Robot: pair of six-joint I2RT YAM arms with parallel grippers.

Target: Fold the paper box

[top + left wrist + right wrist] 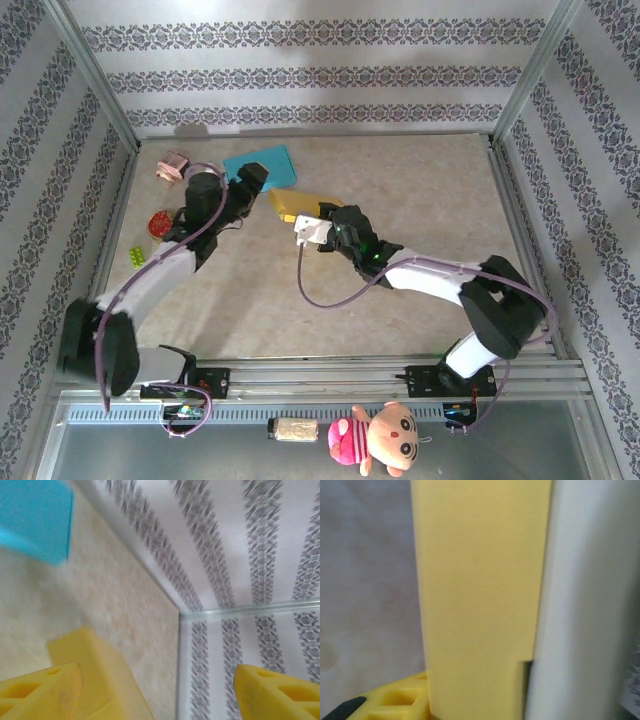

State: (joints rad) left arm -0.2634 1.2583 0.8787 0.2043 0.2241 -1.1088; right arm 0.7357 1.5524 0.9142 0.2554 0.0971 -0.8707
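Yellow paper box (480,595) close-up, right wrist; overhead adds teal sheet (262,162).

1. The paper box (292,204) is plain yellow. In the top view it looks oblong and rather flat.
2. It is held up off the table in the right gripper, a little toward 11 o'clock from the middle, with its long axis running from 10 o'clock to 4 o'clock. The 4 o'clock end is covered.
3. In the left wrist view it is a blurred yellow block (100,665) at 7 o'clock in the frame, showing a top face and a side face.
4. In the right wrist view, very close, one smooth panel (480,590) stands upright with straight edges and a small step cut at its 5 o'clock corner.
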